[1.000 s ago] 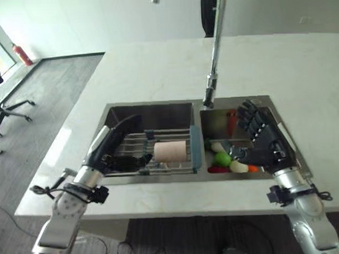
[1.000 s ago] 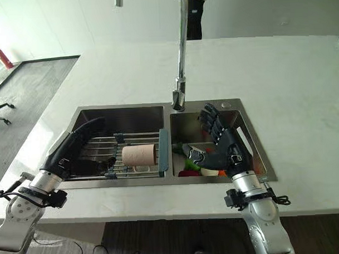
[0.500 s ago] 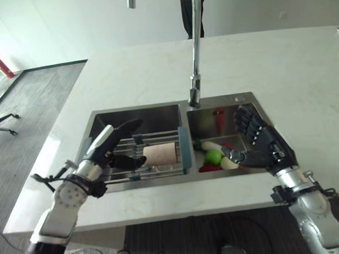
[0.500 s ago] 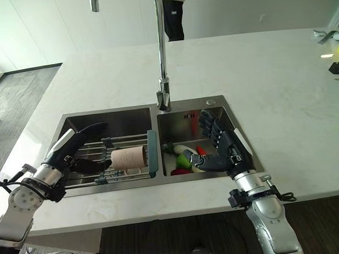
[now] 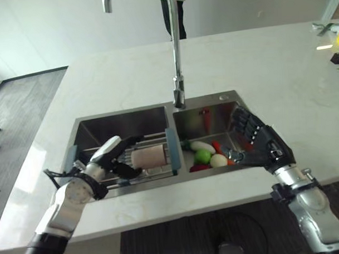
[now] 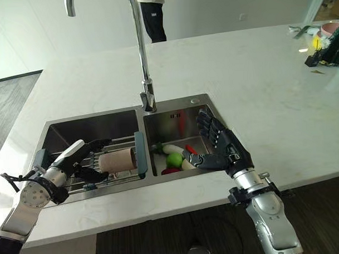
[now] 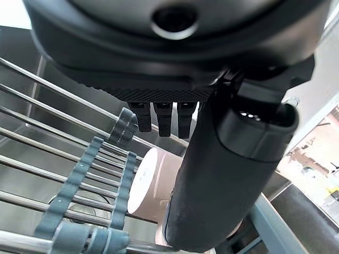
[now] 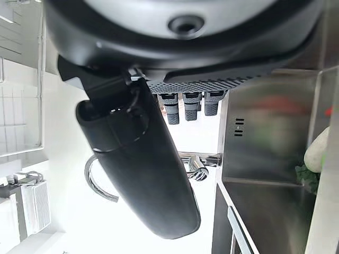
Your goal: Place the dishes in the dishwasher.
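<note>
A pale marbled surface (image 5: 279, 73) fills most of the head views from the upper right across to the left edge, with grey floor (image 5: 18, 104) at the far left. Sunk into its lower middle is a steel double sink (image 5: 213, 100), and a tall chrome faucet (image 5: 176, 60) rises from its back rim at the centre of the frame, spout end high at the top of the frame, left of the divider. The left basin holds a wire drying rack (image 6: 111, 146) with grey-blue end pieces, spanning the basin from side to side. On that rack, just left of the divider, lies a pinkish-beige cup (image 6: 118, 160) on its side, its open mouth toward the right. The right basin, centre of the frame, holds a loose cluster: a white oblong vegetable (image 5: 202, 146), a green round fruit (image 5: 202, 156), a pale egg-shaped item (image 5: 218, 160) and red pieces (image 5: 200, 167) touching one another. The left robot hand (image 5: 112, 157) sits at the lower left over the rack, fingers straight and spread, thumb pointing toward the cup, close beside it but not clasping it. The right robot hand (image 6: 223, 150) hovers at the lower right over the right basin's near edge, fingers spread and relaxed, holding nothing. Small cluttered items (image 6: 322, 43) sit at the upper right corner.
</note>
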Robot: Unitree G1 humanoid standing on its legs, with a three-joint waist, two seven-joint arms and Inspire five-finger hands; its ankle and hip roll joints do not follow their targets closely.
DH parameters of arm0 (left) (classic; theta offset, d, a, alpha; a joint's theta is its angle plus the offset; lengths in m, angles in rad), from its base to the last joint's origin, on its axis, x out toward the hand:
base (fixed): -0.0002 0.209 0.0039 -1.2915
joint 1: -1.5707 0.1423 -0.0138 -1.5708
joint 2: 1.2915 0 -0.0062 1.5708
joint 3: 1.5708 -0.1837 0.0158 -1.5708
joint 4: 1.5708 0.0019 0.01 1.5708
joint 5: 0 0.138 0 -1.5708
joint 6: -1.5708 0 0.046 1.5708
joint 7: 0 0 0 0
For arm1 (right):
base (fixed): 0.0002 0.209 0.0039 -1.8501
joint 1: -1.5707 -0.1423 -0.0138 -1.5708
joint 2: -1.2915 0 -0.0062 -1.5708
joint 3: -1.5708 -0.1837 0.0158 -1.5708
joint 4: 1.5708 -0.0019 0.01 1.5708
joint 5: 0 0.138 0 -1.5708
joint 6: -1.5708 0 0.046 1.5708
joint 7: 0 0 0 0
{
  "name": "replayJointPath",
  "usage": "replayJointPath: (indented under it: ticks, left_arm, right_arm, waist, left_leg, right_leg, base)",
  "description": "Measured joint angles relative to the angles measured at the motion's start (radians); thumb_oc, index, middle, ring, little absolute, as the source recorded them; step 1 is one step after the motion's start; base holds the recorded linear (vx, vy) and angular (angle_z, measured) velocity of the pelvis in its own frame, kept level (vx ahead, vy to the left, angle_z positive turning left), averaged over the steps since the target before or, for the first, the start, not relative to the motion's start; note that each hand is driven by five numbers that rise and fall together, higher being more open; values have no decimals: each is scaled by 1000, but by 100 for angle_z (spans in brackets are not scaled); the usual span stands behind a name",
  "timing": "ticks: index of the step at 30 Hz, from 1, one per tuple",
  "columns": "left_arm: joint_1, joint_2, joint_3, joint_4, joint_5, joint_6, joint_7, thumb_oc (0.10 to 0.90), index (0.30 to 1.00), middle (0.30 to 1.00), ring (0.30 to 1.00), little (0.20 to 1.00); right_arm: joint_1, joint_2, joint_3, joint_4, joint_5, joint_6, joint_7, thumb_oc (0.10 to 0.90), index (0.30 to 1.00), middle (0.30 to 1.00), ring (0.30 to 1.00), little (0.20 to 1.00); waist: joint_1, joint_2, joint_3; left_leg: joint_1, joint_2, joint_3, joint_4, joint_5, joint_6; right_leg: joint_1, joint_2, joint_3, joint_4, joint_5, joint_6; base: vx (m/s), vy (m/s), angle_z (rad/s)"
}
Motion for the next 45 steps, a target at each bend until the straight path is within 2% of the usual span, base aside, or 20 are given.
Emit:
replayJointPath:
  ticks: [5, 20, 26, 33, 34, 36, 37, 45]
  left_arm:
    - [-1, 4, -3, 51, 1, 4, 0, 800, 900, 900, 900, 900]
    - [-38, 5, -46, 127, 49, 5, 0, 800, 900, 900, 900, 900]
    - [-42, 5, -82, 166, 84, 12, -2, 800, 900, 900, 900, 900]
    - [-80, 5, -124, 182, 124, 45, -61, 800, 900, 900, 900, 900]
    - [-85, 5, -124, 183, 129, 47, -81, 776, 865, 865, 865, 865]
    - [-101, 5, -129, 183, 153, 53, -110, 684, 726, 726, 726, 726]
    - [-128, 5, -150, 190, 159, 72, -131, 400, 300, 300, 300, 300]
    - [-171, 7, -159, 222, 202, 63, -106, 400, 300, 300, 300, 300]
  right_arm:
    - [1, -9, 0, 1, 0, 0, 8, 800, 900, 900, 900, 900]
    - [-5, -20, 0, 33, -31, 0, 38, 800, 900, 900, 900, 900]
    - [-11, -21, 0, 34, -31, 2, 47, 800, 900, 900, 900, 900]
    - [-14, -21, 0, 34, -35, 5, 50, 800, 900, 900, 900, 900]
    - [-14, -21, 0, 34, -35, 5, 51, 800, 900, 900, 900, 900]
    - [-14, -26, 0, 34, -35, 6, 57, 800, 900, 900, 900, 900]
    - [-15, -29, 2, 34, -35, 9, 59, 800, 900, 900, 900, 900]
    - [-22, -37, 2, 35, -35, 9, 68, 800, 900, 900, 900, 900]
  waist:
    - [-25, 0, 0]
    - [-30, 4, 0]
    - [-51, 15, -2]
    - [-50, 20, -2]
    - [-51, 22, -1]
    - [-51, 25, -1]
    - [-48, 27, -1]
    - [-53, 30, -1]
  left_leg:
    - [3, 0, 9, -4, 0, 0]
    - [39, 4, 46, -32, 3, -4]
    - [57, 4, 58, -51, 4, -6]
    - [78, 4, 72, -67, 6, -9]
    - [83, 4, 73, -71, 6, -9]
    - [83, 4, 74, -70, 6, -9]
    - [84, 4, 73, -73, 6, -9]
    - [84, 4, 75, -77, 7, -10]
  right_leg:
    - [-2, 2, 7, -4, 4, 2]
    - [6, 16, 37, -21, 12, 0]
    - [14, 24, 47, -29, 16, 0]
    - [23, 29, 56, -36, 18, 1]
    - [27, 29, 57, -37, 18, 1]
    - [27, 29, 58, -38, 19, 2]
    - [30, 29, 58, -40, 18, 3]
    - [30, 31, 58, -43, 19, 2]
  base:
    - [-7, 8, -5]
    - [2, 4, -7]
    - [16, 2, -6]
    - [7, 1, -5]
    - [-19, -7, -4]
    - [0, 0, 0]
    - [0, 0, 0]
    - [0, 0, 0]
